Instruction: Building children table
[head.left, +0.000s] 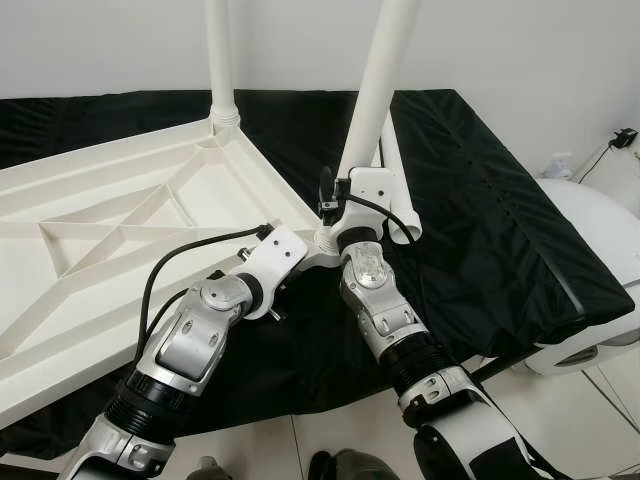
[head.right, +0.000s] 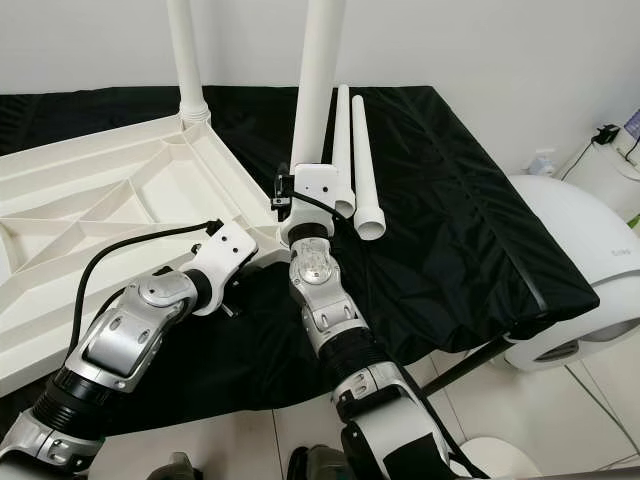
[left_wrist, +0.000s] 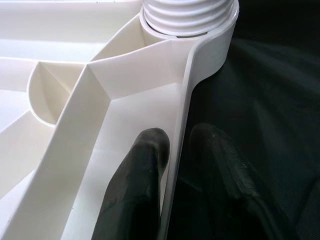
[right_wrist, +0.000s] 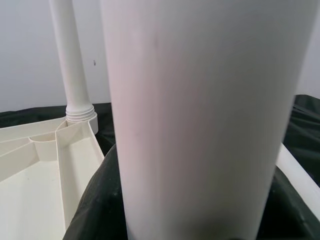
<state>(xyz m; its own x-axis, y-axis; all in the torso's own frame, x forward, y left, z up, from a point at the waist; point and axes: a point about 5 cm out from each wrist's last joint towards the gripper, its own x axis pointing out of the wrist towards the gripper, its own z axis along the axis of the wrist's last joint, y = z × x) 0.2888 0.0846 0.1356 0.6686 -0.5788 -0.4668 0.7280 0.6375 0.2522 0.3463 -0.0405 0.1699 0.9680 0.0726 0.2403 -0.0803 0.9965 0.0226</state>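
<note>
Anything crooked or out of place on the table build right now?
The white plastic leg at the near corner of the upturned white tabletop leans right, while the far leg stands upright. The right gripper is at it. Two spare white legs lie on the black cloth.

right pincer: fingers hidden behind wrist | both upright legs: tops cut off
</note>
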